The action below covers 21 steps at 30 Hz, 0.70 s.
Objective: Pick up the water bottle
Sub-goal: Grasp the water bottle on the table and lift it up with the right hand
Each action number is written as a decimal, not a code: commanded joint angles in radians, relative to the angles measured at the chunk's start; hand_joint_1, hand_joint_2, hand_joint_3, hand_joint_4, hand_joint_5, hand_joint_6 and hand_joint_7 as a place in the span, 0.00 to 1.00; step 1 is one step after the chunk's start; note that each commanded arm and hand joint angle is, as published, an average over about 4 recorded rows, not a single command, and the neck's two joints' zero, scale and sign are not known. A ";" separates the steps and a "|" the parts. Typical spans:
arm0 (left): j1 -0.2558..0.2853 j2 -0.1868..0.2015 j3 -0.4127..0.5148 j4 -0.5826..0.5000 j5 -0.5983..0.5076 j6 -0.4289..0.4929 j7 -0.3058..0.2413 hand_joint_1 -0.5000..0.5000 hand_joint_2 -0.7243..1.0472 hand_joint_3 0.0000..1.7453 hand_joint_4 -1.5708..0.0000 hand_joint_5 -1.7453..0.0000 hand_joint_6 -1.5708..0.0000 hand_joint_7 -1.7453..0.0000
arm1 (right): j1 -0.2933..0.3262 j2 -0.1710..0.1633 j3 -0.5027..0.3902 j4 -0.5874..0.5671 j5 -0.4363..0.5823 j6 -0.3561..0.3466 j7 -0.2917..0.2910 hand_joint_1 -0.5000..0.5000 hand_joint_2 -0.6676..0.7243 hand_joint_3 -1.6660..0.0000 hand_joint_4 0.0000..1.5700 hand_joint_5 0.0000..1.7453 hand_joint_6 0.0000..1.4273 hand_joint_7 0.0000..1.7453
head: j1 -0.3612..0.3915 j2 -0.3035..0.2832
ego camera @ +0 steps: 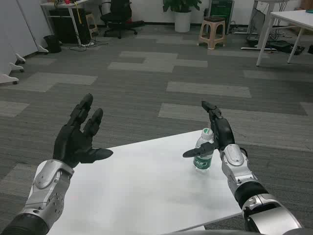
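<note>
Standing upright near the far right edge of the white table, the water bottle was flanked by the right hand, fingers spread and grasping nothing. The left hand was raised, fingers released.

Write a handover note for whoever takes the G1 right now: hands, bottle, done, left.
Left hand: open, raised above the table's left edge, holding nothing.
Right hand: open, fingers spread, right beside the water bottle, thumb reaching across its front; no grip closed.
Bottle: upright on the white table, near the far right edge, cap on.
Done: right hand brought up to the bottle.
Left: close the hand round the bottle, lift it.
</note>
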State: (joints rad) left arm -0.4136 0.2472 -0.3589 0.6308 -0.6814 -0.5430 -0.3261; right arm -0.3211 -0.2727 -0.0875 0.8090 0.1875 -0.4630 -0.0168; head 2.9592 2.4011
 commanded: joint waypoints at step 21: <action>-0.007 -0.008 0.046 -0.001 0.022 0.003 0.001 0.18 0.75 0.05 1.00 1.00 1.00 1.00 | -0.061 -0.043 0.119 -0.344 0.035 -0.013 0.052 0.12 0.41 0.86 0.00 0.00 0.00 0.04 | 0.031 0.048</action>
State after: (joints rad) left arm -0.4143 0.2391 -0.3211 0.6299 -0.6642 -0.5427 -0.3261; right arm -0.3825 -0.3086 0.0348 0.4618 0.2110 -0.4757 0.0362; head 2.9903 2.4494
